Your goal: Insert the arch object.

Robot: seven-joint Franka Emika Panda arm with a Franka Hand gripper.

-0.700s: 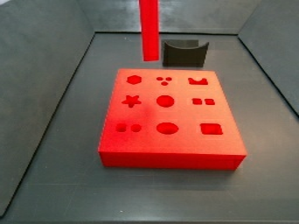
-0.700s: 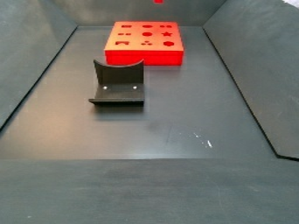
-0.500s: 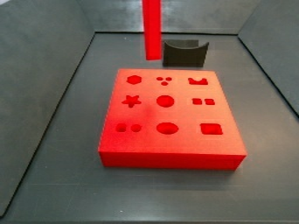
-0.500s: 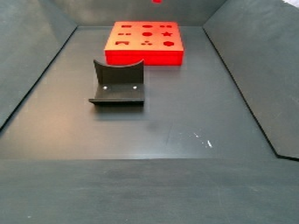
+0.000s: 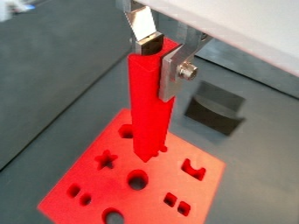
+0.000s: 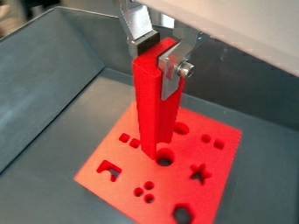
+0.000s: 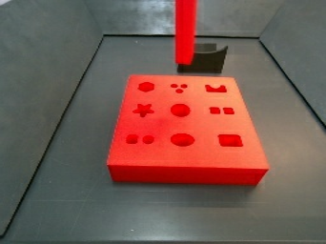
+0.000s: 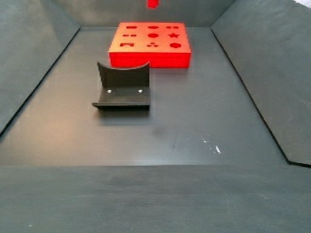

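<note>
The arch object (image 7: pixel 185 31) has slid sideways since half a second ago: in a side view it hung over the board's far left part, and now it hangs further right, in line with the dark fixture (image 7: pixel 204 56) behind it. The board and the fixture have not budged.

I've got the gripper (image 5: pixel 160 54) up above the holed red board (image 7: pixel 185 127), clamped on the top end of the arch object, which hangs upright from it. Both wrist views show a silver finger plate (image 6: pixel 170 67) pressed flat against the bar's side, so the grasp looks firm to me. The bar's lower end (image 5: pixel 146 153) is clear of the board; nothing is in a hole yet.

I'd call this the carry-and-align step, well before insertion. In a wrist view the tip sits near the round hole (image 6: pixel 166 158) in the middle of the board, but how high it is above the surface I can't tell from here.

Next I need to settle which opening takes this piece. The notched cut-out (image 7: pixel 216 89) at the far right corner looks the likely one, though that's my guess. Then it's square the tip over that opening, keep the bar plumb, and lower slowly. If it's off-centre or twisted, I expect the end to catch on the rim and not drop in.
</note>
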